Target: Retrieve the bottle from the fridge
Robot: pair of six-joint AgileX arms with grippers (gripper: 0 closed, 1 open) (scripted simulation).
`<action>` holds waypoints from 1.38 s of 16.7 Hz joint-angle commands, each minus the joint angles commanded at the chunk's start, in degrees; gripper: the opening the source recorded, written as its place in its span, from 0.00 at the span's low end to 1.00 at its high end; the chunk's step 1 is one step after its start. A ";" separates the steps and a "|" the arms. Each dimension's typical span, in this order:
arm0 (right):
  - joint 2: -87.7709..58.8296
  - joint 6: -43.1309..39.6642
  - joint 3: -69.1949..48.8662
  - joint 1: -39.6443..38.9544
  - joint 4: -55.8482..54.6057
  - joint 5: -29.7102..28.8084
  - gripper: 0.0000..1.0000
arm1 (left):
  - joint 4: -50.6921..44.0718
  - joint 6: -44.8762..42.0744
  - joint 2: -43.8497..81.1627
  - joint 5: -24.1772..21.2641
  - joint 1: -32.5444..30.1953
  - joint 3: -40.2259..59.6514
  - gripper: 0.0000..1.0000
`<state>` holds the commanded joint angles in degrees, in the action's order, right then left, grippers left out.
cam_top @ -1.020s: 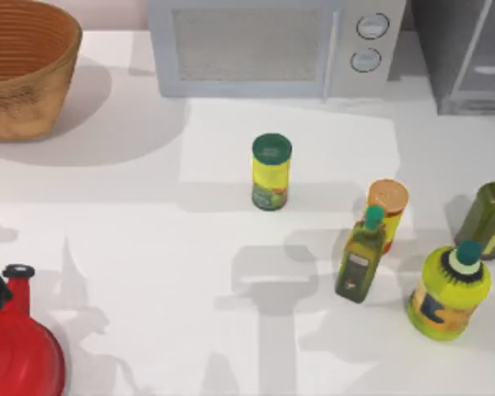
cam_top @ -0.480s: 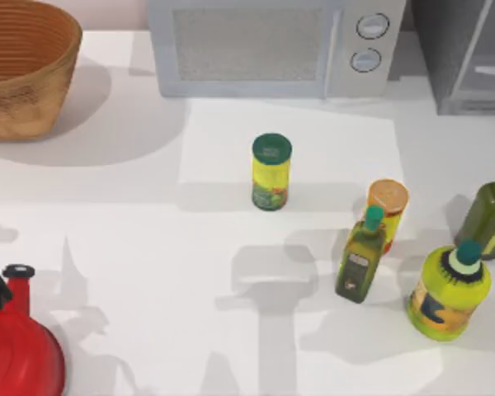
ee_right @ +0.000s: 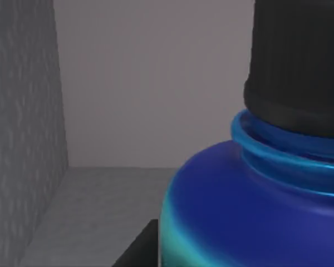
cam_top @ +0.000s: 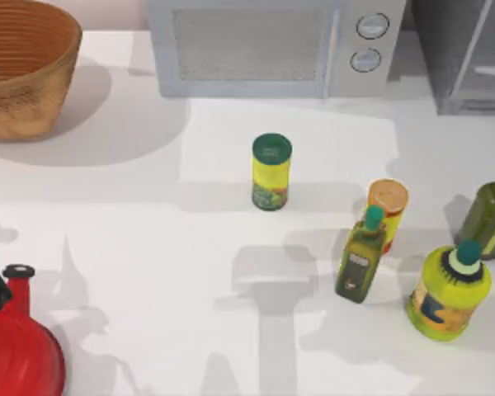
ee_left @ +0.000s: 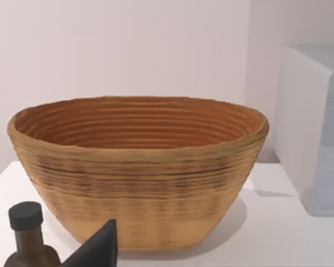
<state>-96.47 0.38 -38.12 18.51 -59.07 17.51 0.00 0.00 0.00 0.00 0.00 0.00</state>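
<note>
The bottle (ee_right: 239, 211) sits inside the fridge (ee_right: 22, 128). In the right wrist view its blue, teal-tinged body and black cap stand very close, upright on the grey floor, with a rough grey side wall beside it and the plain back wall behind. A dark edge low in that view is, I judge, part of the right gripper (ee_right: 138, 251). It is right beside the bottle, but whether the gripper is wide, narrow or already gripping cannot be told.

Over the last 1 second the top view has hardly changed. Every item on the table (cam_top: 148, 247) stands where it did. Only a small patch of shadow has come in at the right edge, just near of the fridge's pale door panel (cam_top: 478, 49). That suggests the right arm is working at the far right corner. The bottle is not yet out, so the grasp and the withdrawal are probably still to do.

The top view gives the layout that the wrist views lack:
- The microwave (cam_top: 264, 45) is at the far middle, with the fridge to its right.
- The woven basket (cam_top: 21, 66) is at the far left.
- The yellow-green can (cam_top: 271, 172) stands in the centre.
- 2 olive bottles (cam_top: 360, 256) (cam_top: 491, 216), an orange-topped can (cam_top: 388, 202) and a round yellow-green bottle (cam_top: 450, 293) are grouped at the near right.
- A red kettle (cam_top: 16, 346) is at the near left.

The left wrist view faces the basket from the side, with a dark-capped bottle (ee_left: 28, 233) in front of it. The left gripper (ee_left: 97, 247) is parked there at the left, its state not shown.
</note>
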 joint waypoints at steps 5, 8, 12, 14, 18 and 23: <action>20.67 -0.08 8.32 -4.12 12.94 -3.82 0.00 | 0.00 0.00 0.00 0.00 0.00 0.00 1.00; 37.15 -0.06 14.77 -7.11 22.77 -6.65 0.00 | 0.00 0.00 0.00 0.00 0.00 0.00 1.00; 61.59 -0.06 23.93 -11.35 36.76 -10.71 0.00 | 0.00 0.00 0.00 0.00 0.00 0.00 1.00; 73.01 -0.10 28.17 -13.39 43.32 -12.65 0.00 | 0.00 0.00 0.00 0.00 0.00 0.00 1.00; 89.40 -0.26 34.88 -16.78 53.88 -15.88 0.00 | 0.00 0.00 0.00 0.00 0.00 0.00 1.00; 96.47 -0.38 38.12 -18.51 59.07 -17.51 0.00 | 0.00 0.00 0.00 0.00 0.00 0.00 1.00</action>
<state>0.00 0.00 0.00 0.00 0.00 0.00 0.00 0.00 0.00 0.00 0.00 0.00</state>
